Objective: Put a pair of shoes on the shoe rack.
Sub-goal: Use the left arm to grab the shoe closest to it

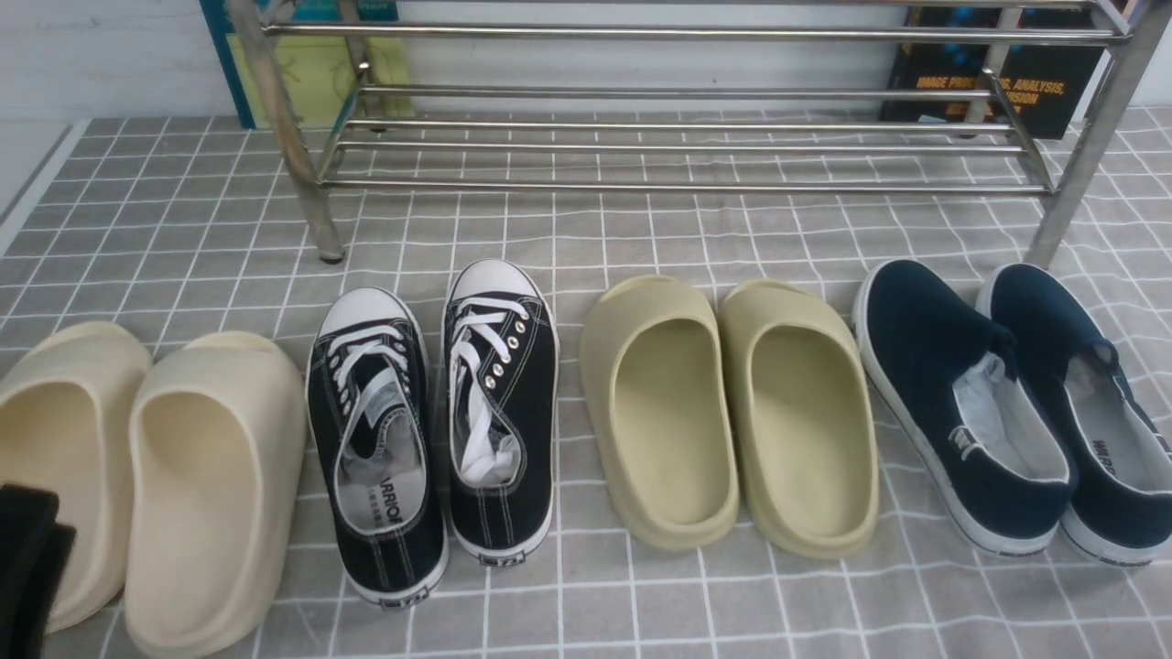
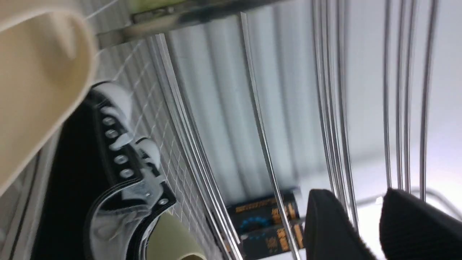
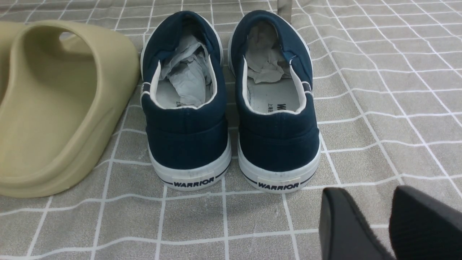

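The left gripper [image 2: 355,213] and right gripper [image 3: 371,213] stand apart-fingered, empty; navy slip-ons [image 3: 187,133] (heels reading "WARRIOR") rest on gridded cloth [image 3: 361,144] before the steel rack [image 1: 687,188].

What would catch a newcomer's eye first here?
Four pairs of footwear lined up across the grid-patterned cloth, toes toward a shiny steel rack. Among them, the black sneakers stand out with their white laces and toe caps, between the cream slippers and the olive slippers.
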`<action>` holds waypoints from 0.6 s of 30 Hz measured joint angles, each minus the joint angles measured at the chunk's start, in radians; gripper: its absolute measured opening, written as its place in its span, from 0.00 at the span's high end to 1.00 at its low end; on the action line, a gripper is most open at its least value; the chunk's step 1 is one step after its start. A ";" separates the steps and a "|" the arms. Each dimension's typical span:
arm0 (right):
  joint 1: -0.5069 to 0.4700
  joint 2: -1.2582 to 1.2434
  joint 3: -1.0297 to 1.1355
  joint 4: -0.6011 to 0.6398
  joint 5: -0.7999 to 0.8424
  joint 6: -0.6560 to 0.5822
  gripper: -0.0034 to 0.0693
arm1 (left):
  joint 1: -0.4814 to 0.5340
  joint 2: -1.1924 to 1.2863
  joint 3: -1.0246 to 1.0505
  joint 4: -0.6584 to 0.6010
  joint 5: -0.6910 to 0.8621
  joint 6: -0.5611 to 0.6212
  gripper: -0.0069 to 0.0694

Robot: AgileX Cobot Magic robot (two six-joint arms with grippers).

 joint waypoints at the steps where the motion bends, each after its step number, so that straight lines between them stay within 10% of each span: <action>1: 0.000 0.000 0.000 0.000 0.000 0.000 0.62 | 0.000 0.008 -0.056 0.051 0.043 0.056 0.63; 7: 0.000 0.000 0.000 0.000 0.000 0.000 0.62 | 0.000 0.274 -0.337 0.409 0.315 0.110 0.91; 18: 0.000 0.000 0.000 0.000 0.000 0.000 0.62 | -0.068 0.940 -0.751 1.058 0.840 -0.051 0.93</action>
